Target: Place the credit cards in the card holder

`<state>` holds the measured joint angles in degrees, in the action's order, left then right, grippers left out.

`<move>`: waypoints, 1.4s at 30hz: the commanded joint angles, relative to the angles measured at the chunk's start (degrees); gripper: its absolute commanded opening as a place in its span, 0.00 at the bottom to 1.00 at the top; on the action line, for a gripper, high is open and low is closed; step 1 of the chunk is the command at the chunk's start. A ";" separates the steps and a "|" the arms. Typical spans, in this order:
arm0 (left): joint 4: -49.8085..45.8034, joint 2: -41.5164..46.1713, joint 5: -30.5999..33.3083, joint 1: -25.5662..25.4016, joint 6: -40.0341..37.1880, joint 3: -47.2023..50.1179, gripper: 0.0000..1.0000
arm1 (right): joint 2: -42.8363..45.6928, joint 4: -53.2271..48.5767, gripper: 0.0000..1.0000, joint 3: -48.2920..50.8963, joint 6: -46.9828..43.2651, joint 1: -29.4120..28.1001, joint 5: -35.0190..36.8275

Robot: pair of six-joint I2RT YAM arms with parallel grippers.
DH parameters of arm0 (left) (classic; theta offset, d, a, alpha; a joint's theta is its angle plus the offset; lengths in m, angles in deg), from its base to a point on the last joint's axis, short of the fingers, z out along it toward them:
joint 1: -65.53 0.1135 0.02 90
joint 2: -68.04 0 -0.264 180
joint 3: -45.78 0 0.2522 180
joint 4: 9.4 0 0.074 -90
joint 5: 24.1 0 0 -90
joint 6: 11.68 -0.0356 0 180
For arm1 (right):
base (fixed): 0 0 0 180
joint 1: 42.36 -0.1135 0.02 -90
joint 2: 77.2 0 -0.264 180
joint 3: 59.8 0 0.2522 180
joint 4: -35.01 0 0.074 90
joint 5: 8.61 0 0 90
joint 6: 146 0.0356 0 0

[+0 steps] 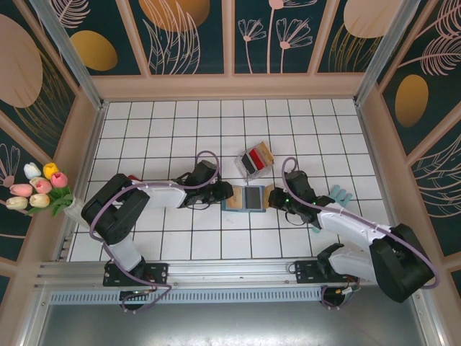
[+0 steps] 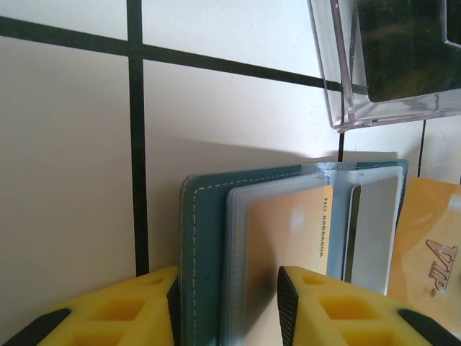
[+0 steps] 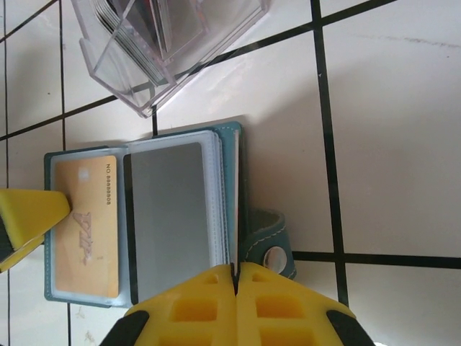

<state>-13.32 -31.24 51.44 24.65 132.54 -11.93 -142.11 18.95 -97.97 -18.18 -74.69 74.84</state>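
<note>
Clear rack [image 1: 255, 160] beside card holder [image 1: 250, 197]; left jaws spread, right jaws pressed together

A white tiled desk [image 1: 166, 130] with thin black grid lines, walled in on three sides. Near its middle a teal card holder [image 1: 245, 197] lies open, its snap strap [image 3: 270, 245] resting on the tile at its right side. Just behind it sits a clear plastic rack [image 1: 256, 162]. A small pale teal object [image 1: 340, 193], too small to identify, lies well apart towards the right edge.
</note>
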 commanded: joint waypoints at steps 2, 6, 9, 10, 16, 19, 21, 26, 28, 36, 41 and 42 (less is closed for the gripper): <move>-1.43 -1.94 0.05 -0.41 -0.34 -0.65 0.40 | 3.21 0.28 0.00 -0.15 -0.20 0.21 -0.67; -1.41 -1.96 0.04 -0.41 -0.59 -0.72 0.40 | 2.41 -0.65 0.00 -1.43 -0.65 0.36 -1.74; -1.26 -1.87 0.13 -0.36 -0.49 -0.47 0.40 | 1.12 -0.26 0.00 -1.11 -0.14 0.35 -0.58; -1.16 -1.89 0.11 -0.37 -0.35 -0.44 0.40 | 0.69 0.20 0.00 -1.00 -0.18 0.34 -0.32; -1.08 -1.76 0.04 -0.38 -0.35 -0.39 0.39 | -1.78 2.23 0.00 -0.43 -0.22 0.17 -1.09; -0.97 -2.01 -0.26 -0.42 -0.41 -0.44 0.36 | -1.54 3.26 0.00 0.18 0.24 0.17 -1.73; -0.97 -1.90 -0.23 -0.42 -0.36 -0.44 0.35 | -0.48 3.62 0.00 0.24 1.01 0.23 -2.15; -1.07 -1.85 -0.13 -0.42 -0.41 -0.38 0.35 | 2.00 2.63 0.00 -0.21 1.07 0.34 -0.58; -0.97 -1.91 -0.18 -0.37 -0.35 -0.42 0.35 | 1.60 3.33 0.00 -0.36 1.46 0.65 -2.20; -0.97 -1.87 -0.13 -0.40 -0.34 -0.77 0.35 | 0.53 5.55 0.00 -1.12 2.78 0.68 -5.27; -0.88 -1.83 -0.13 -0.41 -0.47 -0.59 0.35 | 1.91 4.05 0.00 -2.42 2.78 0.64 -6.24; -0.88 -1.90 -0.13 -0.37 -0.51 -0.61 0.35 | 1.99 5.87 0.00 -2.37 3.39 0.67 -8.60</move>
<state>-13.27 -31.46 51.57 24.65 132.54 -11.95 -141.49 22.09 -98.75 -16.21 -74.26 70.06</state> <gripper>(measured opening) 0.348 0.053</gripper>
